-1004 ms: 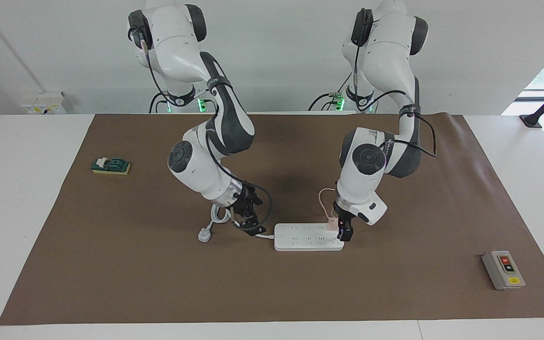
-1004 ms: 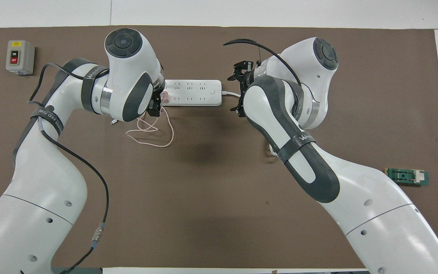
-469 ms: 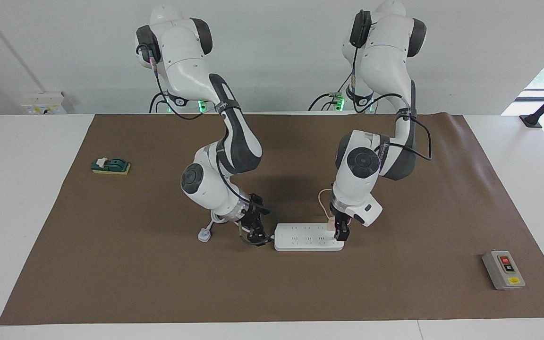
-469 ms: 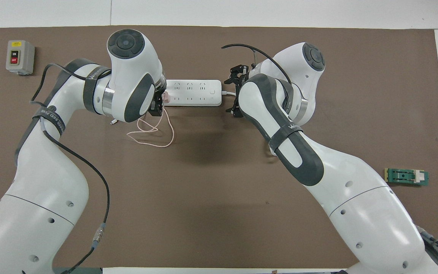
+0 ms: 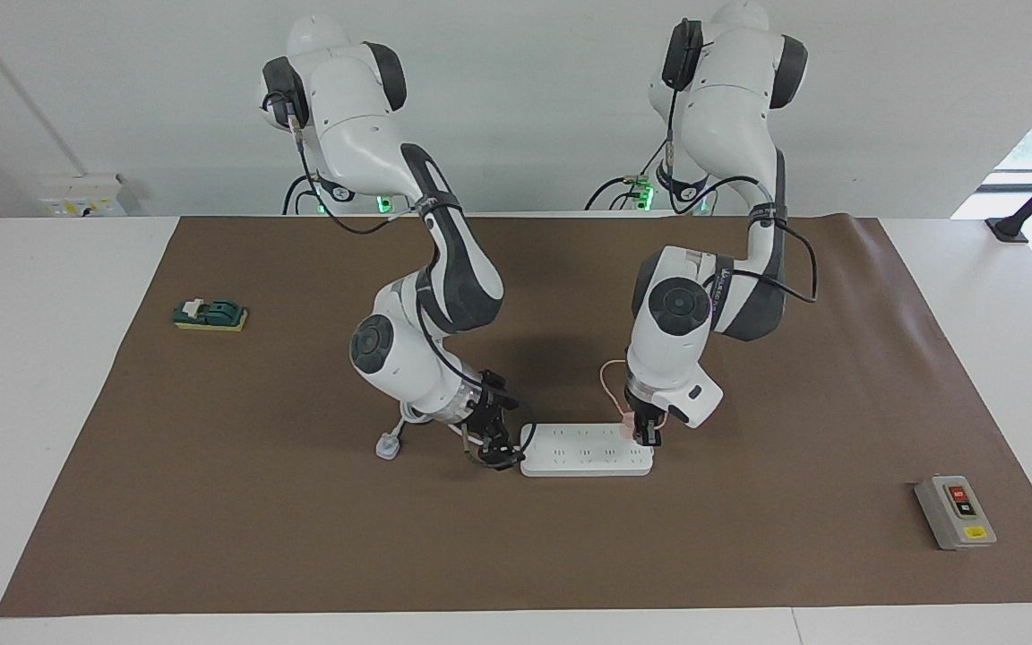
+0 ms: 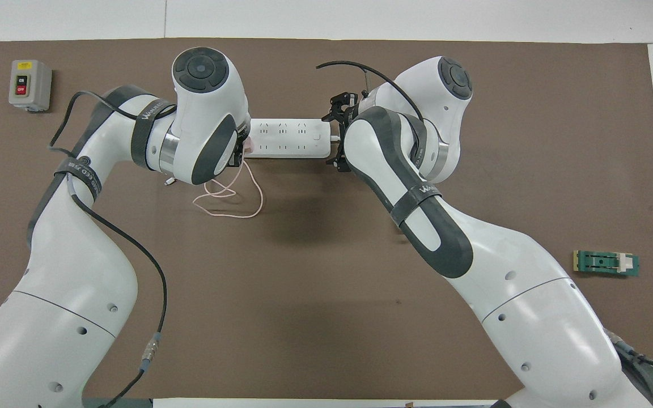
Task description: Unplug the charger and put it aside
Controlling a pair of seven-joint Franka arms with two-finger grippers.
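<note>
The charger [image 5: 628, 428], a small pale pink cube, is plugged into the white power strip [image 5: 583, 451] at the strip's end toward the left arm; it also shows in the overhead view [image 6: 248, 146]. Its thin pink cable [image 6: 230, 205] loops on the mat nearer to the robots. My left gripper [image 5: 646, 434] is low at the charger, right against it. My right gripper [image 5: 502, 445] is open, its jaws standing either side of the strip's cord end [image 6: 326, 137].
The strip's thick white cord and plug [image 5: 388, 444] lie under the right arm. A grey switch box [image 5: 955, 512] sits toward the left arm's end of the brown mat [image 5: 749, 555]. A green block [image 5: 210, 314] sits toward the right arm's end.
My right gripper has moved along the cord to the strip's end. My left gripper has closed on the charger.
</note>
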